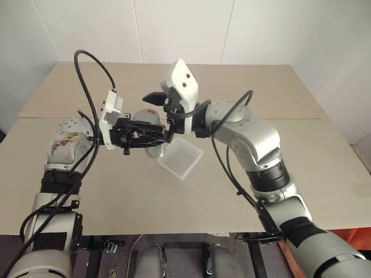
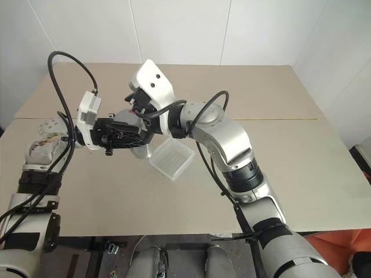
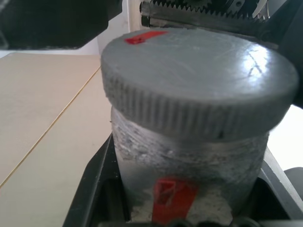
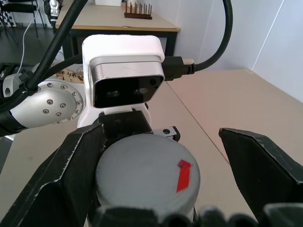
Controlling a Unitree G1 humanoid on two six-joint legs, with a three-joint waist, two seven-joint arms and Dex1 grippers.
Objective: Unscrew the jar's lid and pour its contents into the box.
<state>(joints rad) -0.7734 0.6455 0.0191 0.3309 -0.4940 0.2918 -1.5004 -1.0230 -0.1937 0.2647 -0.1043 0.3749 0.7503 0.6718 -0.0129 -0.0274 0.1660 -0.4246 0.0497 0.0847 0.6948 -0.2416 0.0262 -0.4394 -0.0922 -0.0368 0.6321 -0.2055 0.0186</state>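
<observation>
The small silvery-grey cylindrical jar (image 3: 189, 175) is clamped by its body in the left pincer (image 1: 152, 136), held above the table's middle. Its rigid, ridged silvery-grey screw lid (image 4: 147, 172) offers grip at the rim; the right pincer (image 4: 158, 189) straddles it, fingers apart.

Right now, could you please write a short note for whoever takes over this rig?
Left gripper: shut on the jar, held in the air above the table.
Right gripper: open, fingers either side of the lid, not yet closed on it.
Box: on the table just below the jar; no contents seen in it.
Done: jar picked up.
Left: grip the lid, unscrew it, pour into the box.
</observation>
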